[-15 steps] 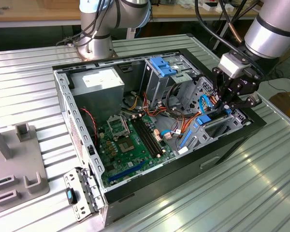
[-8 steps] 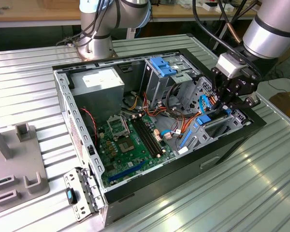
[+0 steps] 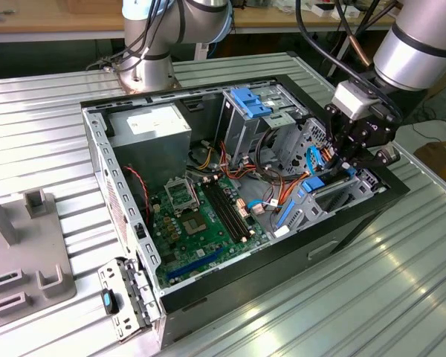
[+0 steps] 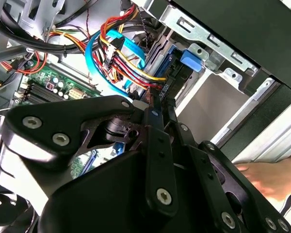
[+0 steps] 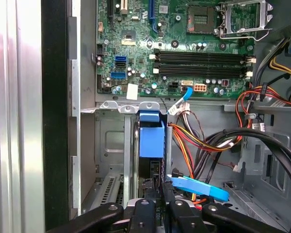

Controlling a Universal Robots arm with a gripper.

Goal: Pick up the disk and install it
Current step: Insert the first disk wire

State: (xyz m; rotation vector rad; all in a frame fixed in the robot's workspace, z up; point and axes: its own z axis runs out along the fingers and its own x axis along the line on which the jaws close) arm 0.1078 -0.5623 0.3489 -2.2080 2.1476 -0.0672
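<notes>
The disk (image 5: 151, 138) stands on edge in the drive bay (image 5: 111, 160) at the front corner of the open computer case (image 3: 357, 216). It shows edge-on, with its blue rail towards the first wrist view camera. My gripper (image 5: 157, 206) is shut on the disk's near edge, one black finger on each side. In the exterior view the gripper (image 3: 347, 160) reaches down into the case's right end, with the disk's blue rail (image 3: 314, 184) just below it. In the second wrist view the fingers (image 4: 157, 126) clamp the dark disk edge (image 4: 170, 77) beside a blue tab (image 4: 191, 60).
Bundled cables (image 5: 203, 141) and a blue flat cable (image 5: 199, 187) run right beside the bay. The motherboard (image 3: 201, 223), a grey power-supply box (image 3: 150, 126) and a metal cage with a blue latch (image 3: 250, 100) fill the case. A hand (image 4: 269, 179) rests outside the case wall.
</notes>
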